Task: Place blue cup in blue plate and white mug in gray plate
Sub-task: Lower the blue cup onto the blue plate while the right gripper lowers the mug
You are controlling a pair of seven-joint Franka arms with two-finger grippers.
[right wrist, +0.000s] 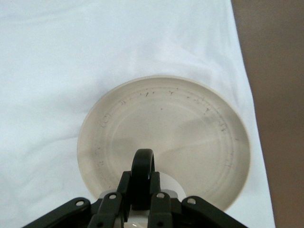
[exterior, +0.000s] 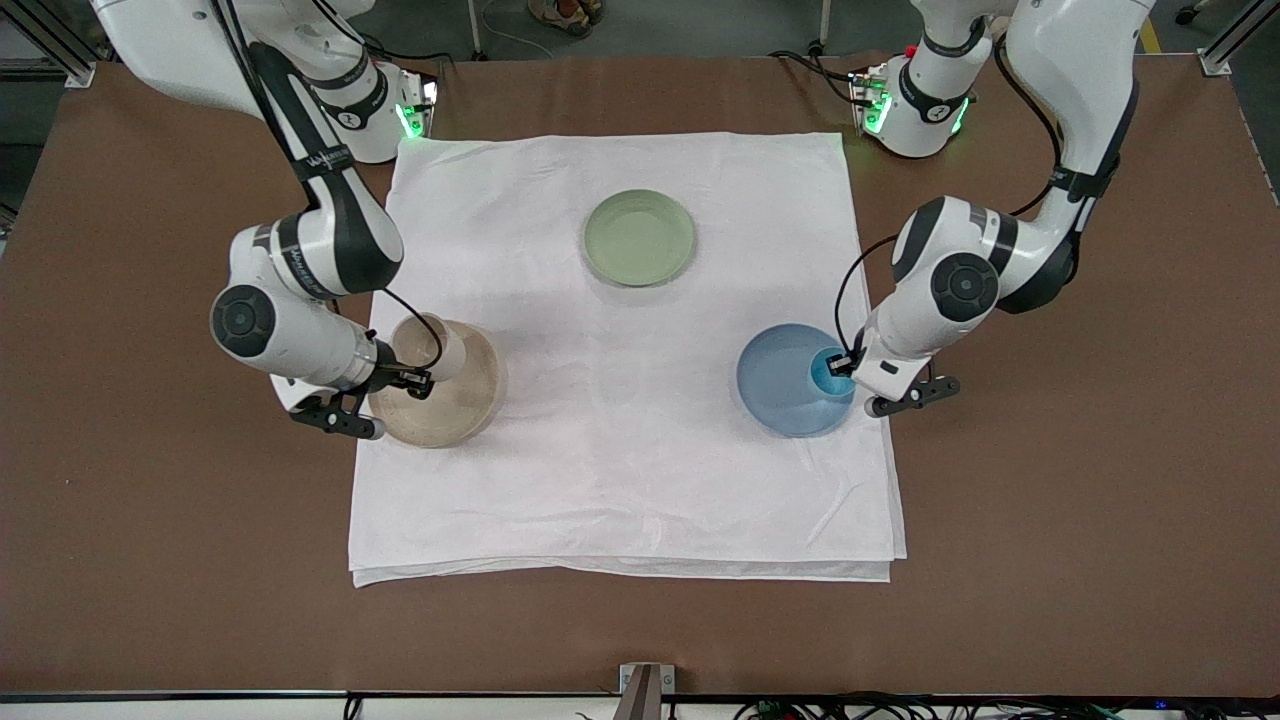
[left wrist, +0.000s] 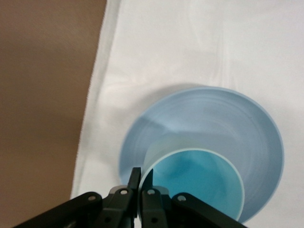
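The blue cup (exterior: pixel 826 372) is over the blue plate (exterior: pixel 785 382) near the left arm's end of the cloth. My left gripper (exterior: pixel 843 366) is shut on the cup's rim; in the left wrist view its fingers (left wrist: pixel 135 179) pinch the rim of the cup (left wrist: pixel 199 183) over the plate (left wrist: pixel 213 116). The white mug (exterior: pixel 425 345) is over the gray plate (exterior: pixel 455 400) near the right arm's end. My right gripper (exterior: pixel 418 380) is shut on its dark handle (right wrist: pixel 142 178), over the gray plate (right wrist: pixel 180 123). I cannot tell whether either rests on its plate.
A sage-green plate (exterior: pixel 639 237) sits on the white cloth (exterior: pixel 620 470) toward the robots' bases, between the two arms. The cloth covers the middle of the brown table (exterior: pixel 1080 500).
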